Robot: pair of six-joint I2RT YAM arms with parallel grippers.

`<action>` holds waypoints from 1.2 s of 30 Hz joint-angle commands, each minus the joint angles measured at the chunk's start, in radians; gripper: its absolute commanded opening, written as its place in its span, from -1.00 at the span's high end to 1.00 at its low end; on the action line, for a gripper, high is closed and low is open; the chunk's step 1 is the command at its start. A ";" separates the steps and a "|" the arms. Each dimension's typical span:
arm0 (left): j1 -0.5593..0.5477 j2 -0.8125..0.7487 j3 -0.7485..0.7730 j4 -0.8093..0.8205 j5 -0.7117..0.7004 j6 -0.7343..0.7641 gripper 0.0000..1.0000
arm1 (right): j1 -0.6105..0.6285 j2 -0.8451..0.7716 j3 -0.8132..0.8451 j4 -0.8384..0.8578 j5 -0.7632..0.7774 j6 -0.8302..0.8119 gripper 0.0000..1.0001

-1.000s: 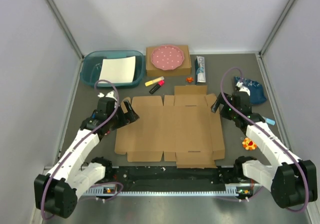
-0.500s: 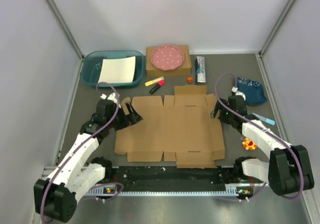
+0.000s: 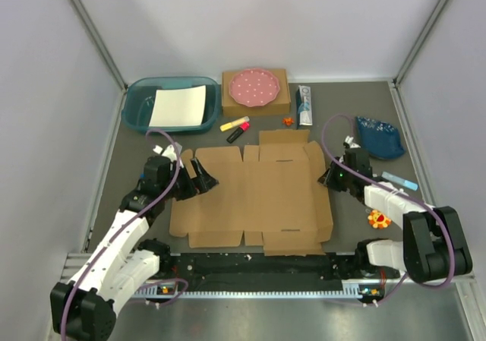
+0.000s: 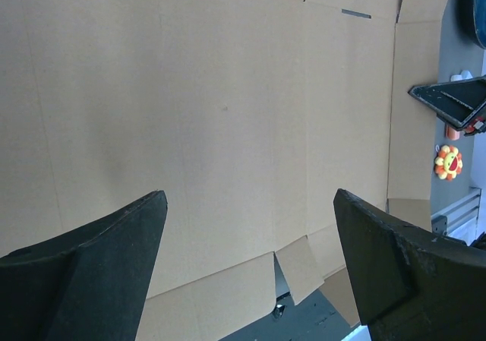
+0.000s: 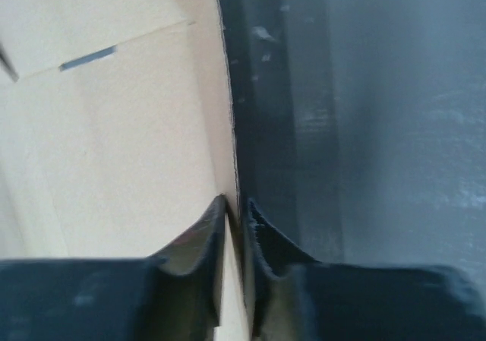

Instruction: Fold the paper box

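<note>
Paper box (image 3: 250,197), a cut sheet of plain brown corrugated cardboard with flaps and tabs, lies opened out and nearly flat on the dark grey table (image 3: 114,174) between two white robot arms. At the sheet's right edge the right gripper (image 3: 328,178) has its fingers (image 5: 205,235) pinched together on the side flap, the thin cardboard edge caught between the two pads. That flap looks to be raised a little off the table. At the sheet's left edge the left gripper (image 3: 201,178) hovers over the cardboard with its fingers (image 4: 106,242) spread wide apart, holding nothing; whether the tips touch the sheet is not clear.

Beyond the sheet's far left corner sits a teal tub (image 3: 137,102) with a white sheet of paper (image 3: 178,105) in it. Past the far edge stands a smaller brown box (image 3: 230,110) bearing a pink dotted plate (image 3: 254,85). A yellow marker (image 3: 234,123) and a red marker (image 3: 238,133) lie between that box and the sheet. A white tube (image 3: 304,105) and a tiny orange object (image 3: 288,121) lie off the far right corner. Well to the right of the sheet rests a dark blue cloth bundle (image 3: 380,136), with a pale blue stick (image 3: 400,180) and an orange flower toy (image 3: 377,219) nearer the arms.
</note>
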 commanded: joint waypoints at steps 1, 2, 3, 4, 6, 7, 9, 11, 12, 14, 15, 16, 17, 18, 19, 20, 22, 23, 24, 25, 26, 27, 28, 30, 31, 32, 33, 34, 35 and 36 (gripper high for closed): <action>-0.002 -0.018 0.005 0.041 0.019 -0.004 -0.94 | -0.006 -0.049 0.006 0.043 -0.060 -0.009 1.00; -0.002 -0.020 0.011 0.033 0.018 -0.004 -0.94 | -0.006 -0.091 0.012 0.012 -0.061 -0.013 1.00; -0.002 -0.021 0.018 0.029 0.011 -0.004 -0.93 | -0.004 -0.115 0.018 -0.025 -0.069 -0.020 1.00; -0.002 -0.026 0.034 0.026 0.007 -0.002 -0.94 | -0.004 -0.144 0.032 -0.043 -0.072 -0.026 1.00; -0.002 -0.032 0.052 0.010 -0.007 0.000 -0.94 | -0.004 -0.258 0.046 -0.118 -0.064 -0.036 1.00; -0.002 -0.037 0.070 0.007 -0.012 0.000 -0.93 | -0.004 -0.304 0.061 -0.146 -0.061 -0.038 1.00; -0.002 -0.043 0.087 0.003 -0.016 -0.002 -0.94 | -0.006 -0.423 0.081 -0.190 -0.058 -0.032 1.00; -0.002 -0.053 0.110 0.001 -0.025 -0.008 -0.94 | -0.004 -0.490 0.110 -0.249 -0.047 -0.003 1.00; -0.002 -0.060 0.117 0.003 -0.027 -0.014 -0.94 | -0.006 -0.538 0.123 -0.270 -0.040 0.005 1.00; -0.002 -0.070 0.130 0.021 -0.021 -0.017 -0.94 | -0.004 -0.574 0.162 -0.310 -0.038 0.035 1.00; -0.002 -0.081 0.135 0.030 -0.007 -0.017 -0.94 | -0.004 -0.595 0.178 -0.319 -0.049 0.046 1.00; -0.002 -0.084 0.149 0.056 0.016 -0.008 -0.94 | -0.004 -0.603 0.211 -0.332 -0.057 0.054 1.00; -0.004 -0.092 0.158 0.062 0.049 0.006 -0.94 | -0.004 -0.606 0.230 -0.336 -0.064 0.072 1.00; -0.004 -0.106 0.166 0.062 0.054 0.010 -0.94 | -0.004 -0.609 0.250 -0.339 -0.081 0.079 1.00; -0.004 -0.113 0.184 0.062 0.057 0.019 -0.94 | -0.004 -0.609 0.290 -0.339 -0.093 0.091 1.00; -0.004 -0.122 0.192 0.062 0.065 0.039 -0.95 | -0.006 -0.605 0.308 -0.345 -0.106 0.091 1.00; -0.004 -0.149 0.221 0.050 0.061 0.056 -0.95 | -0.004 -0.580 0.360 -0.359 -0.150 0.080 1.00; -0.004 -0.155 0.232 0.044 0.054 0.070 -0.96 | -0.006 -0.573 0.373 -0.364 -0.171 0.069 1.00; -0.004 -0.159 0.250 0.040 0.056 0.073 -0.96 | -0.004 -0.565 0.392 -0.372 -0.216 0.054 1.00; -0.004 -0.158 0.258 0.038 0.060 0.078 -0.97 | -0.006 -0.544 0.403 -0.381 -0.237 0.021 1.00; -0.004 -0.156 0.265 0.047 0.074 0.090 -0.97 | -0.004 -0.533 0.416 -0.405 -0.286 0.001 1.00; -0.004 -0.156 0.267 0.059 0.076 0.096 -0.97 | -0.004 -0.521 0.443 -0.421 -0.314 -0.018 1.00; -0.004 -0.156 0.267 0.072 0.077 0.101 -0.97 | -0.004 -0.505 0.460 -0.440 -0.343 -0.051 1.00; -0.004 -0.158 0.256 0.123 0.088 0.119 -0.97 | 0.000 -0.462 0.515 -0.496 -0.432 -0.078 1.00; -0.004 -0.155 0.253 0.141 0.087 0.124 -0.98 | 0.008 -0.450 0.535 -0.517 -0.455 -0.102 1.00; -0.004 -0.153 0.252 0.157 0.082 0.133 -0.98 | 0.034 -0.429 0.560 -0.543 -0.471 -0.118 1.00; -0.004 -0.150 0.249 0.191 0.070 0.139 -0.98 | 0.054 -0.421 0.612 -0.604 -0.468 -0.136 1.00; -0.004 -0.147 0.246 0.220 0.067 0.142 -0.98 | 0.080 -0.412 0.641 -0.638 -0.465 -0.173 1.00; -0.004 -0.138 0.241 0.246 0.064 0.148 -0.98 | 0.098 -0.396 0.676 -0.686 -0.462 -0.197 1.00; -0.004 -0.132 0.242 0.291 0.062 0.151 -0.98 | 0.127 -0.361 0.751 -0.729 -0.465 -0.217 1.00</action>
